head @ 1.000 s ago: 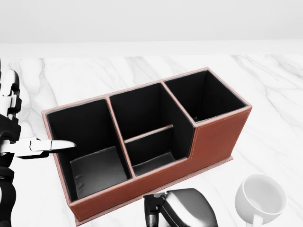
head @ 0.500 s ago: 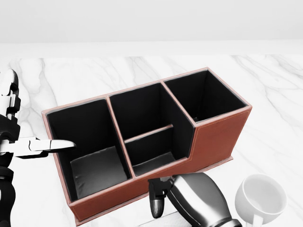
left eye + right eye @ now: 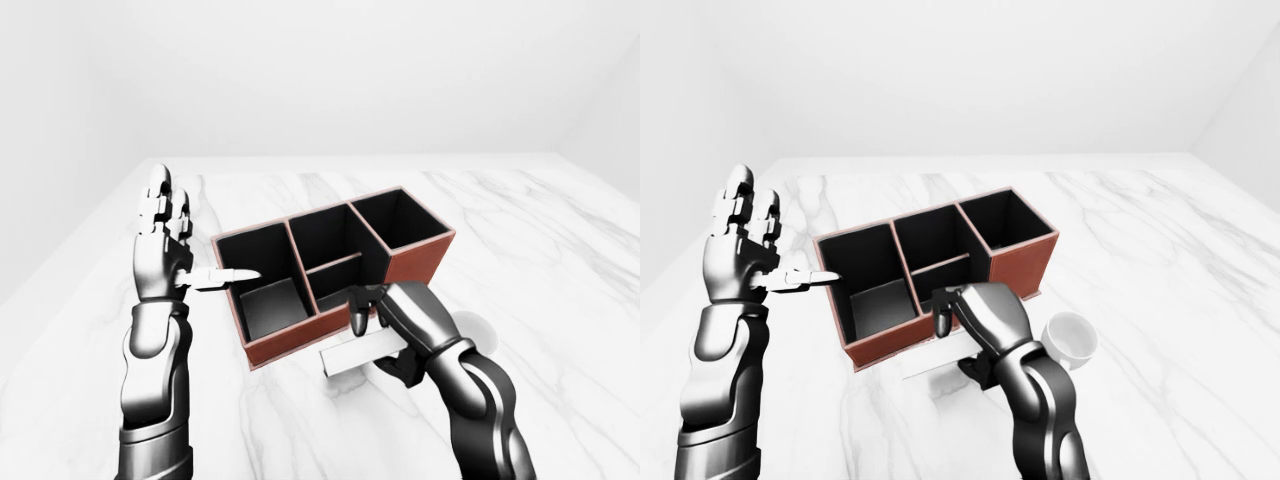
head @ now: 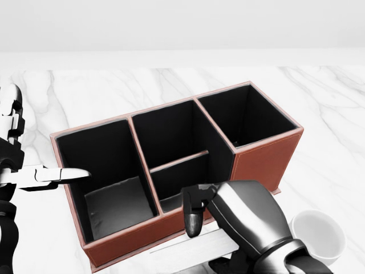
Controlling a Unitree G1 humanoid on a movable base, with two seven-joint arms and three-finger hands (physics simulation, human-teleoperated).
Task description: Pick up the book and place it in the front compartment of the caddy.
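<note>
White marble counter (image 3: 560,250) fills pretty much everything, with plain pale walls behind it. Sitting on it is the caddy (image 4: 259,162), brown outside and black inside, set at an angle so it runs from the lower left up to the upper right in the head view. It's got a big compartment on the left end, a middle section split in two by a low divider, and another compartment at the right end. Right hand (image 4: 242,220) is down by the caddy's near wall, gripping the book (image 3: 355,355), which looks like a flat pale slab held roughly level, sticking out to the left of the hand just beside the caddy's bottom edge. Fingers are wrapped around it, one dark fingertip hanging down over the caddy wall by the divided section. So the book's in the hand, not in any compartment. Left hand (image 3: 165,245) is raised off to the left of the caddy, fingers spread and pointing up, thumb poking sideways toward the left compartment's rim, holding nothing. A white mug (image 3: 1070,338) sits on the counter just right of the right arm, near the caddy's low right corner.
</note>
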